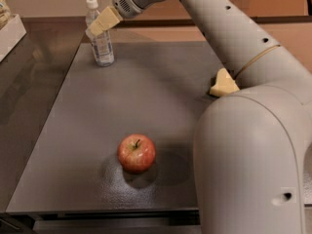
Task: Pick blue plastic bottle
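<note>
The blue plastic bottle (103, 50), clear with a white cap and a pale label, stands upright at the far left of the dark grey table (161, 106). My gripper (96, 29), cream-coloured at its tip, reaches in from the upper right and overlaps the bottle's upper part, just below the cap. I cannot tell whether it touches the bottle. The white arm runs across the right of the view and hides part of the table's right side.
A red apple (136, 153) sits near the table's front middle. A pale yellow block (223, 84) lies at the right, partly behind my arm. A white box (9, 30) stands off the table at the far left.
</note>
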Tool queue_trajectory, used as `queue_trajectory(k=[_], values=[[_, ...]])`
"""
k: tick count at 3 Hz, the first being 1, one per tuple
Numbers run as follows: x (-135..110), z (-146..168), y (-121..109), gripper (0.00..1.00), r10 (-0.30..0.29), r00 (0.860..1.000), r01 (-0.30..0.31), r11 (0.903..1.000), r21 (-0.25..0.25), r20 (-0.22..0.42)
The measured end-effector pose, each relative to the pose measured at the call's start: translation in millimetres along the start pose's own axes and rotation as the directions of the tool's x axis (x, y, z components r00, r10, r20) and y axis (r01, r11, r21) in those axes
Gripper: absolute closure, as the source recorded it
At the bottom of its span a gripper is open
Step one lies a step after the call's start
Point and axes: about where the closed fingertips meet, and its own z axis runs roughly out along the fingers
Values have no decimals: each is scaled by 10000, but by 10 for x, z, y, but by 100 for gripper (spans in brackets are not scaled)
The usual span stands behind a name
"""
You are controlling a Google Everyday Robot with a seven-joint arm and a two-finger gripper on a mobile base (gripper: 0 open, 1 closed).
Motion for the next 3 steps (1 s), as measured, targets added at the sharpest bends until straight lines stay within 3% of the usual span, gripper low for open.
queue_trajectory(k=[1, 3], values=[[-21, 188, 47, 0, 129, 9999, -128, 9995, -283, 0], [11, 388, 70, 41, 285, 9993, -298, 9980, -553, -251]])
